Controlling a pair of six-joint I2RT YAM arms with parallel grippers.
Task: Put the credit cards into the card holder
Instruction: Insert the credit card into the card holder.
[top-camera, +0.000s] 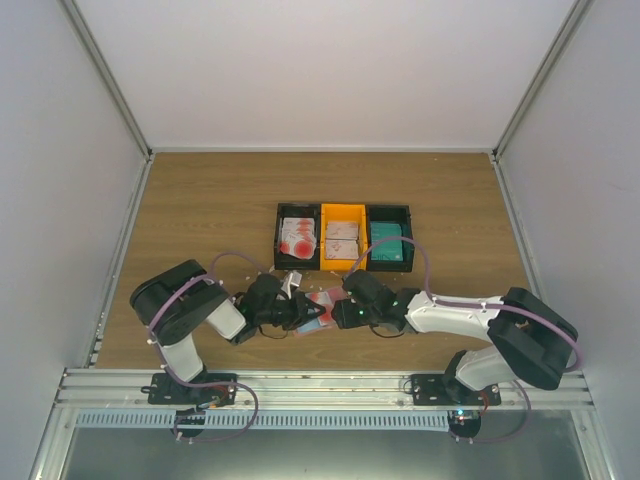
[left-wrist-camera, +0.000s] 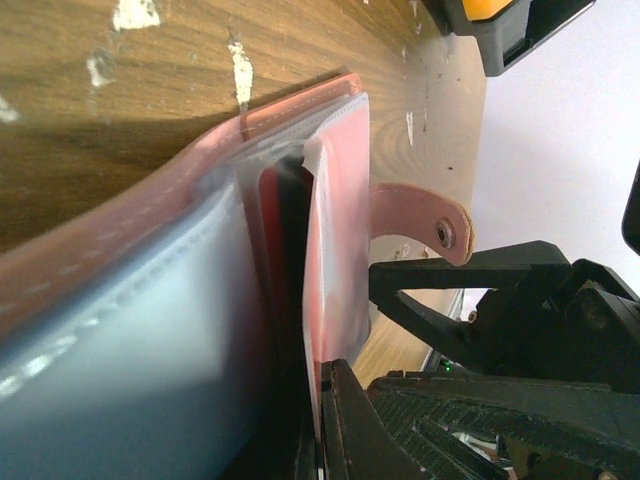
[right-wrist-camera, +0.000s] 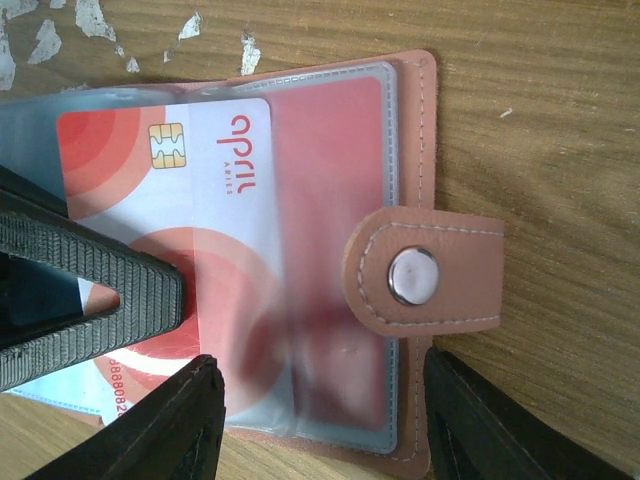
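Note:
The salmon-pink card holder (right-wrist-camera: 415, 120) lies open on the wood, its snap strap (right-wrist-camera: 425, 275) folded over the clear sleeves. A white credit card (right-wrist-camera: 215, 170) with red circles and a chip sits partly under a clear sleeve. My left gripper (left-wrist-camera: 325, 400) is shut on that card's edge; its ribbed fingers (right-wrist-camera: 100, 290) show at the left in the right wrist view. My right gripper (right-wrist-camera: 320, 420) is open, one jaw over the card and the other just past the holder's stitched edge. In the top view both grippers meet at the holder (top-camera: 318, 308) in front of the tray.
A three-compartment tray (top-camera: 343, 212), black with an orange middle, stands behind the grippers with stacks of cards: red-printed ones (top-camera: 297, 236), pale ones (top-camera: 342, 238) and teal ones (top-camera: 388, 243). White flecks (right-wrist-camera: 95, 20) dot the wood. Grey walls enclose the table.

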